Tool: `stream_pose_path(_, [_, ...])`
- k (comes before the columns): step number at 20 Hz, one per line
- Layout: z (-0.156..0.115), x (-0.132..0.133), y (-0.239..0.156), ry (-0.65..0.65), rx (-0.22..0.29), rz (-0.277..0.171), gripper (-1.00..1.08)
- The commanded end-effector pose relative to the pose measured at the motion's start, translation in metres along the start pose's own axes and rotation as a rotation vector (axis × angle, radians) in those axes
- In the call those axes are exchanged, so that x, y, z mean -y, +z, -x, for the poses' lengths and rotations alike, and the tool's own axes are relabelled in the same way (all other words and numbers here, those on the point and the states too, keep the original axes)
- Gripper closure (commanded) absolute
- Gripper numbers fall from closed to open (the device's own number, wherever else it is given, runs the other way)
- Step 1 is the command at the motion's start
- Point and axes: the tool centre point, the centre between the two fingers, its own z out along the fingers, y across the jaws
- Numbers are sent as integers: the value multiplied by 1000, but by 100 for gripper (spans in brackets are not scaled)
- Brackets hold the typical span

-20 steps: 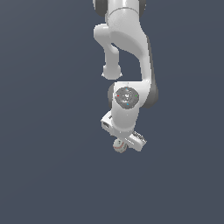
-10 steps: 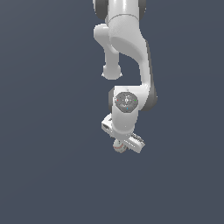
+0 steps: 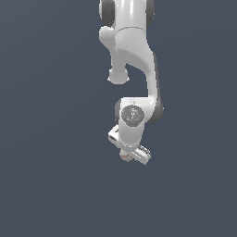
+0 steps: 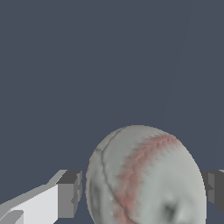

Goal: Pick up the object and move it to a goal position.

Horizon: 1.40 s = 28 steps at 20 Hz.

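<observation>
— Where's the ball (image 4: pixel 146 175) right now?

— I've got it sitting between the two fingers of the hand (image 4: pixel 142 192). On my wrist view it fills the gap: one grey fingertip (image 4: pixel 70 192) is just beside one flank of the ball, the other fingertip (image 4: pixel 213 188) just beside the opposite flank. I can see a red seam curving across its off-white skin.

— So the hand is clamped on it?

— Not yet, as it reads to me: both pads are still open around the ball, with only a thin dark sliver visible at one side. The ball rests there with nothing but plain dark blue-grey background around it.

— And from the outside camera?

— I see the white arm (image 3: pixel 134 55) reaching down from the top of the picture, with the hand (image 3: pixel 127 156) at its lower end, tilted. The ball (image 3: pixel 124 157) is mostly hidden there; only a small pale patch with a hint of red peeks out under the hand, toward the exterior view's left. I can't make out any surface beneath it.
</observation>
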Motion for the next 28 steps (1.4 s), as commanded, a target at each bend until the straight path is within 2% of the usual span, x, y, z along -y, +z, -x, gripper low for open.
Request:
stream_pose_path(1, [-1,1,0,0,-1,-1,108])
stream_pose_path(17, [0,-3,-9,0,-1,-1,108])
stream_pose_path(23, [0,-15,-35,0,0,-1,108])
stream_pose_path(28, [-1,-33,-73,0,0,-2,108])
